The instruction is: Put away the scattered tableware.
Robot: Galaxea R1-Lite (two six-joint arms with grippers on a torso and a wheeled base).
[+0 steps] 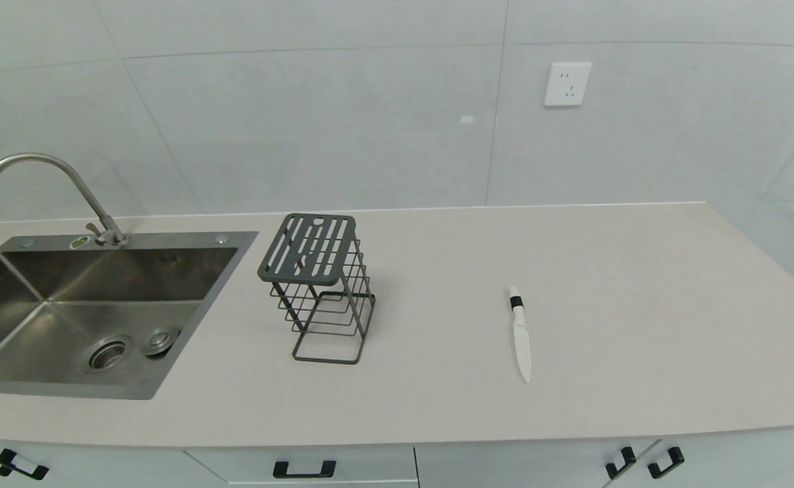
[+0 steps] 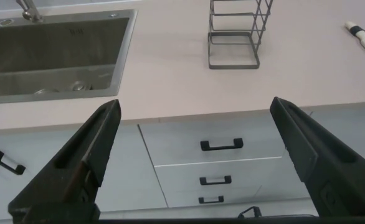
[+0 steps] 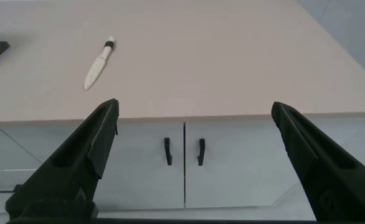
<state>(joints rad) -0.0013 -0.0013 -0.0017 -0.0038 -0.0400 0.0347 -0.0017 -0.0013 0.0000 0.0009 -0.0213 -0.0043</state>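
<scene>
Left fingers (image 2: 86, 158), right fingers (image 3: 86, 155): wide, empty

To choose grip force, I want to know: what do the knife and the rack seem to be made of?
Knife: white matte blade and handle with a black band, likely ceramic or plastic, not bare steel. Rack: thin dark grey wire bars under a slotted top plate, probably coated metal, matte.

Bare worktop (image 1: 641, 305) lies on every side of the knife (image 1: 519, 333). Only the wire rack (image 1: 309, 247) stands up, well apart, beside the sink (image 1: 119, 271).
</scene>
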